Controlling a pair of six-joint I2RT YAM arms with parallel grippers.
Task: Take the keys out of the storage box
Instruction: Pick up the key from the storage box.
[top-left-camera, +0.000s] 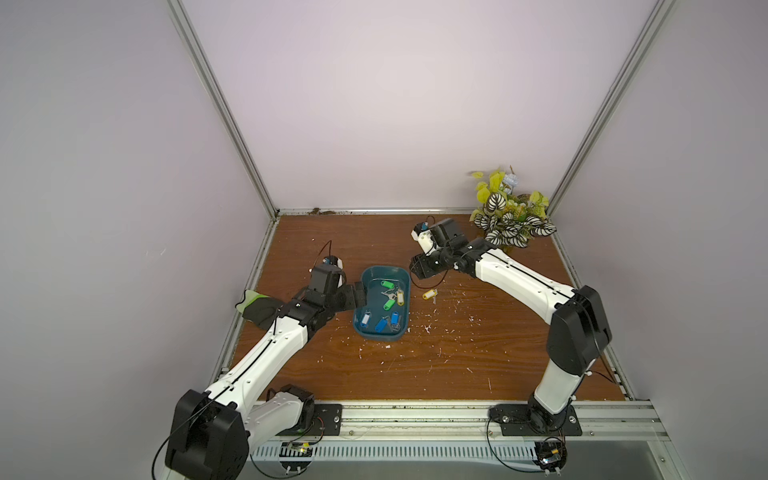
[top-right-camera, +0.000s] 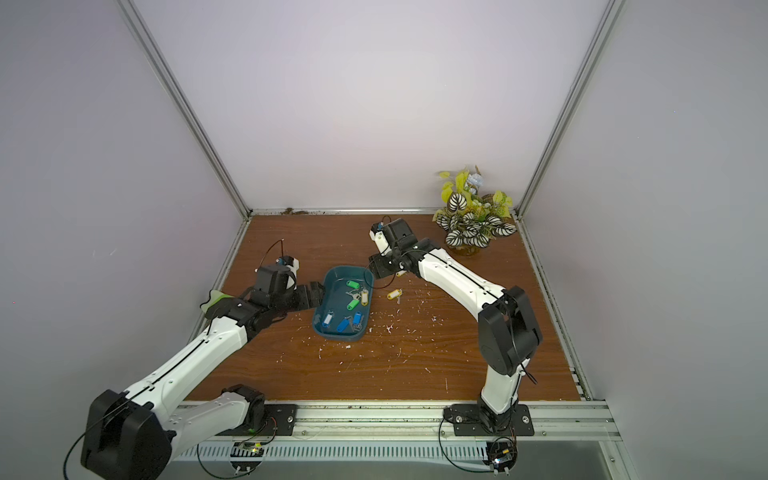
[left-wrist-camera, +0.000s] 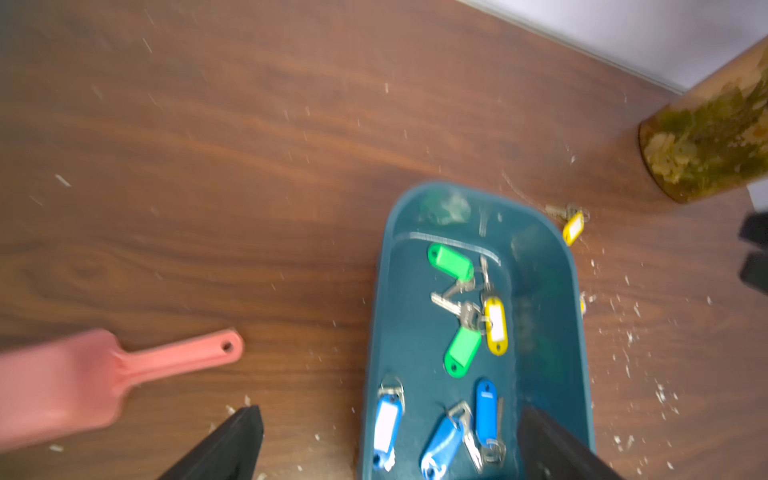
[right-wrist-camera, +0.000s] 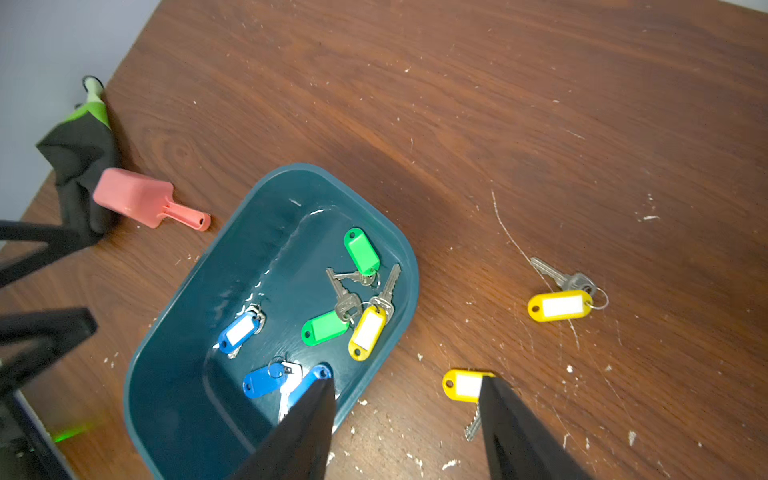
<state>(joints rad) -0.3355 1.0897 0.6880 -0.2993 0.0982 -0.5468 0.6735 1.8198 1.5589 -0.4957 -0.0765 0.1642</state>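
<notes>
Storage box (top-left-camera: 374, 276): dark teal, shallow, round-cornered, standing flat on the wood-grain surface (top-left-camera: 415, 365), left of centre in both top views. Contents: six keys (top-left-camera: 388, 305). Two green-tagged keys (right-wrist-camera: 361, 251) and one yellow-tagged key (right-wrist-camera: 368, 332) lie tangled toward the far end, and three blue-tagged keys (right-wrist-camera: 239, 332) lie at the near end. Out of the box, on the surface to its right: one loose yellow-tagged key (right-wrist-camera: 559, 305) lying apart from the box, and a second loose yellow-tagged key (right-wrist-camera: 461, 384) just beside the rim. Left gripper (left-wrist-camera: 390, 411): at the box's left long side, jaws wide apart, one finger over the surface and the other over the box, holding nothing. Right gripper (right-wrist-camera: 406, 380): at the far right corner, jaws apart and empty, fingertips high above the surface. Also present: pink plastic scoop (right-wrist-camera: 137, 199) and black-and-green cloth (right-wrist-camera: 79, 153) left of the box; potted plant (top-left-camera: 509, 212) in the far right corner.
</notes>
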